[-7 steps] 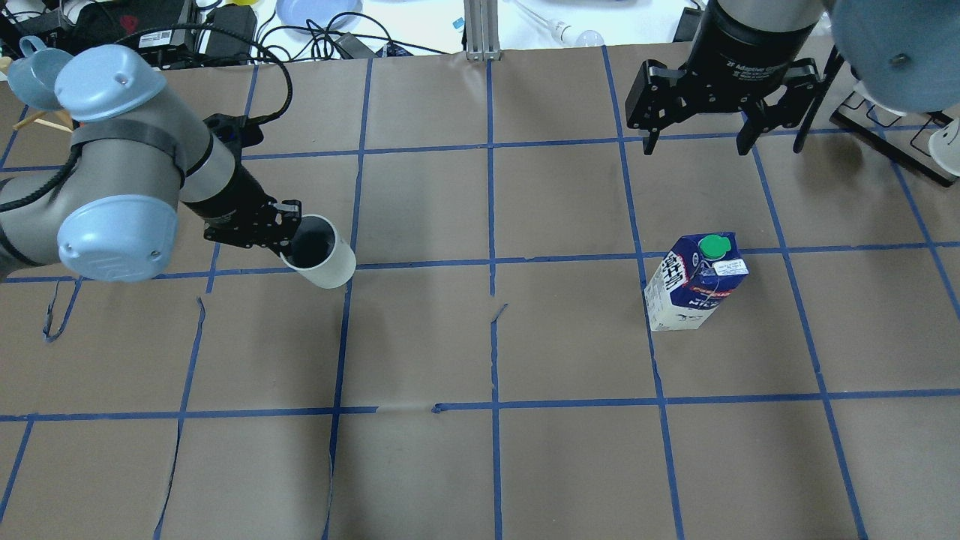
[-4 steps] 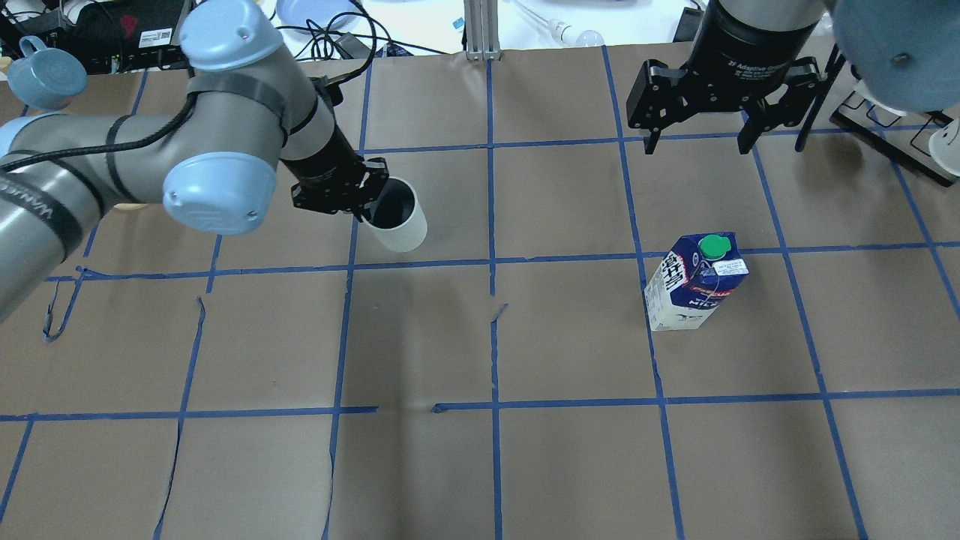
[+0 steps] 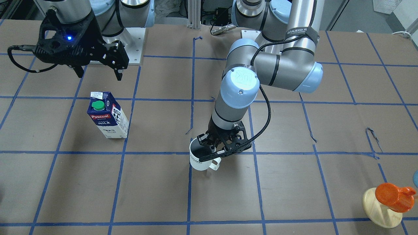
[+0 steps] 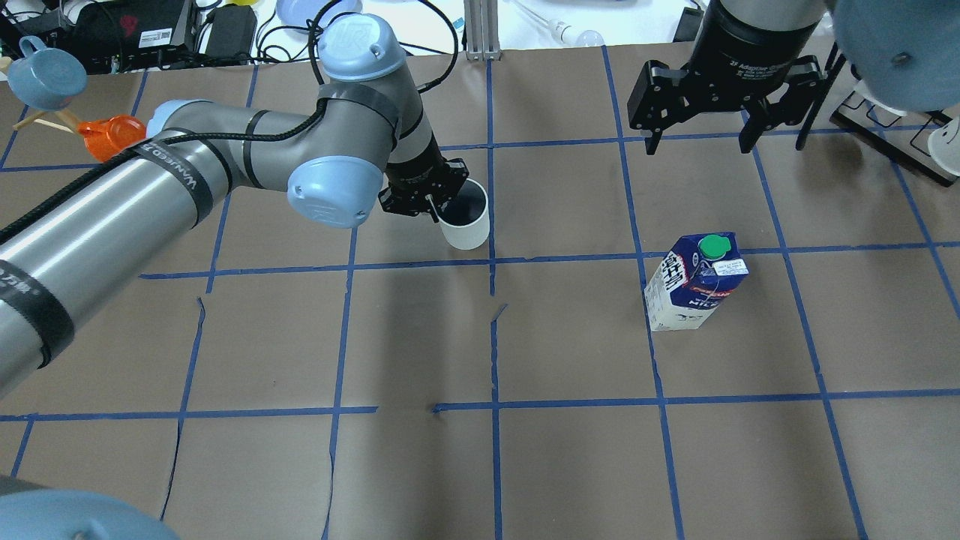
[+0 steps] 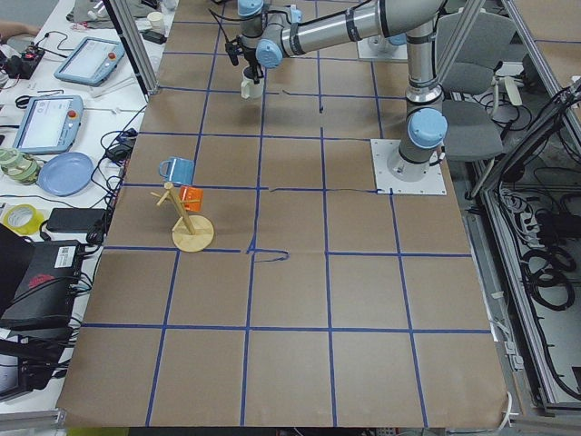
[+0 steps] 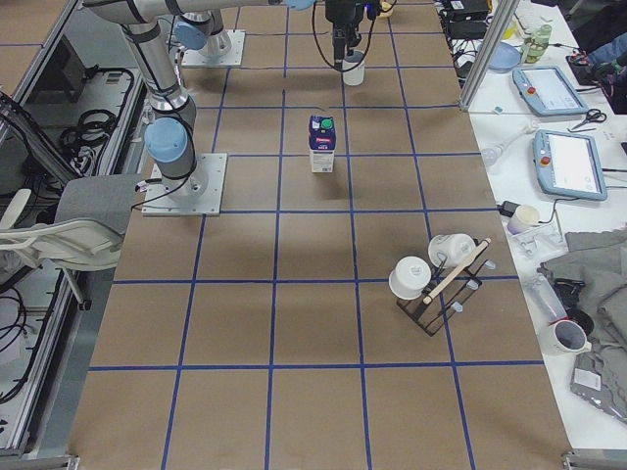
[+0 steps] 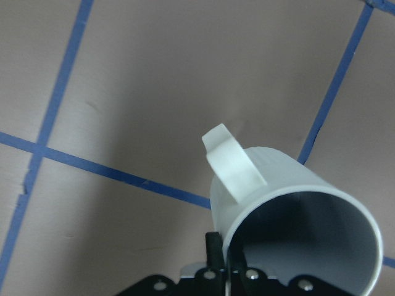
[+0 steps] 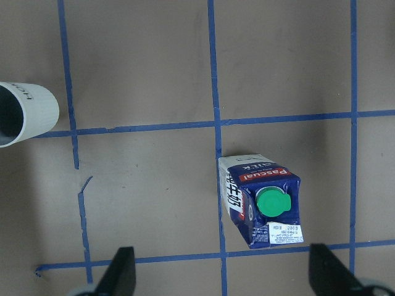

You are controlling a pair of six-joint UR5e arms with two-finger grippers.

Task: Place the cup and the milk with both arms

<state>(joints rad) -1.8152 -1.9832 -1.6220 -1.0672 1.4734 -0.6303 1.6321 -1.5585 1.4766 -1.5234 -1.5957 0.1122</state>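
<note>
cup [image 4: 465,223]: hanging slightly tilted near counter [image 4: 570,337] centre, just to robot's left of the middle tape line, handle facing away from robot; lifted or touching down, cannot tell.
left tool [image 4: 441,202]: clamping narrow on cup wall at the rim, one finger going inside, one outside.
milk [image 4: 697,281]: standing upright on counter's right half, green cap on, well apart from cup, nothing touching it.
right tool [image 4: 697,146]: hovering high, well apart from milk, jaws gaping wide, carrying nothing.
done so far: cup sitting in grasp and looking mid-carry; judging roughly a third in.
remaining, cup: setting down upright, opening left tool, backing off without dragging the rim.
remaining, milk: the whole leg, meaning descending, closing on carton sides, moving, releasing.
target spot: nothing marking it beyond the tape grid, so guessing at counter centre.
risk: tilted cup likely tipping if released before the base is sitting flat.
</note>
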